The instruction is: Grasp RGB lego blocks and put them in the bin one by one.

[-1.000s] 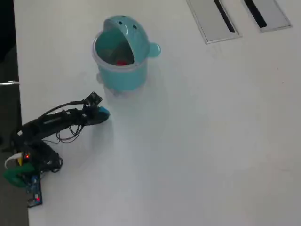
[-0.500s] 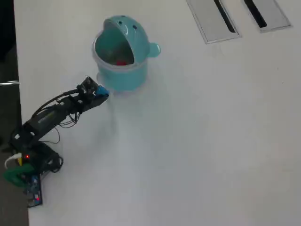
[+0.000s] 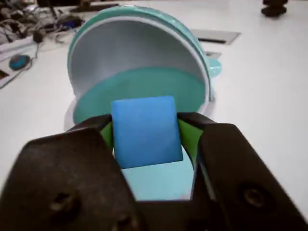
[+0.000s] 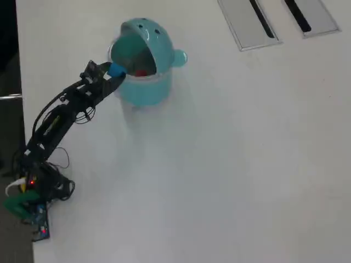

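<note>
Item: blue block point(image 3: 145, 131) clamped between my tool's point(image 3: 146, 139) jaws, wrist view; overhead alone shows it at the bin's point(image 4: 143, 92) 9 o'clock rim, red block point(image 4: 141, 72) inside.

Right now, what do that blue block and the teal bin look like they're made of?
Blue block: likely hard plastic, with flat, evenly coloured matte faces and crisp edges. Bin: also looks like moulded plastic, with a smooth, slightly glossy curved lid and a pale rim. Neither can be confirmed by sight alone.
</note>
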`<action>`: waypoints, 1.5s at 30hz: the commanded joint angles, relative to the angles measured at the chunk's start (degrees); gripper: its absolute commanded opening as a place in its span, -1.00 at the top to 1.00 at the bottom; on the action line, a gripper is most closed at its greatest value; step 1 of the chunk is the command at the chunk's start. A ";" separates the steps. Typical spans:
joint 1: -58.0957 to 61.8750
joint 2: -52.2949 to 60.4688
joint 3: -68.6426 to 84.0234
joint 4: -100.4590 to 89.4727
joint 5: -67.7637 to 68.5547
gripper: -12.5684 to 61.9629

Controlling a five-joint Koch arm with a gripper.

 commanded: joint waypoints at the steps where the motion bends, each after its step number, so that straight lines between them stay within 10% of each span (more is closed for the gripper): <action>1: -0.79 -0.44 -7.82 0.18 0.88 0.14; 25: -3.96 -34.72 -49.75 2.55 0.09 0.20; 33: -3.34 -36.30 -52.47 4.75 -7.65 -0.19; 45: -2.99 -26.37 -51.68 11.60 -6.77 -0.22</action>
